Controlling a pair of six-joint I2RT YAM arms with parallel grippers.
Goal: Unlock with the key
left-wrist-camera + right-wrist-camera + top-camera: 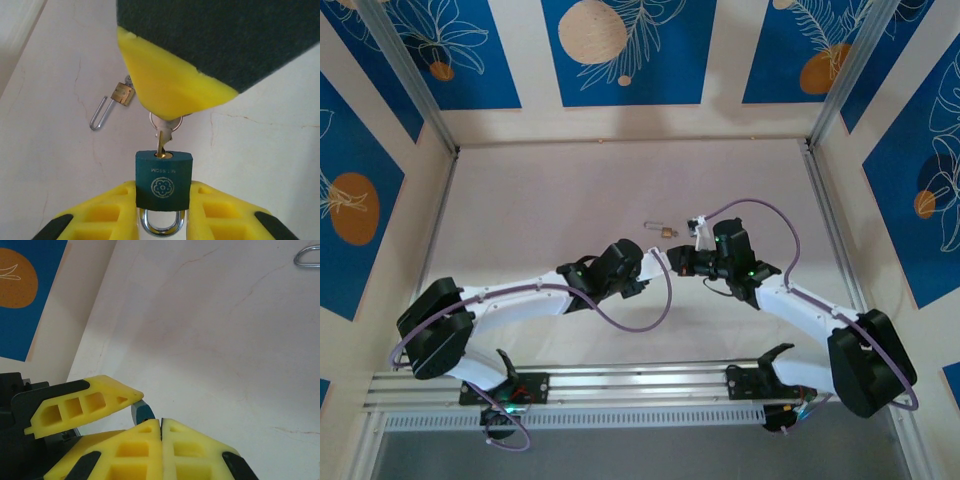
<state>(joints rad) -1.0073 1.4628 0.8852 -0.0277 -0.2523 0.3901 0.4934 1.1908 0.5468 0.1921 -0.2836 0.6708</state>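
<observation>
Left gripper: fingers pinching teal rectangular metal padlock, shackle toward wrist | small brass padlock: loose, up-left of teal padlock, apart | silver metal key: blade seated in teal padlock's keyway, long axis along its body | right gripper: fingers pressed together on key head, just beyond teal padlock; twist judged next.

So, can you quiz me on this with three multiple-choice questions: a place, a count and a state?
1. Where is the key?
A) on the floor
B) in the teal padlock
C) in a drawer

2. How many padlocks are there?
A) one
B) two
C) four

3. The right gripper is:
A) shut on the key
B) wide open
C) shut on a cloth

Answers:
1 B, its blade sits in the keyhole.
2 B, the teal padlock plus a brass padlock on the table.
3 A, its jaws pinch the key's head.
</observation>
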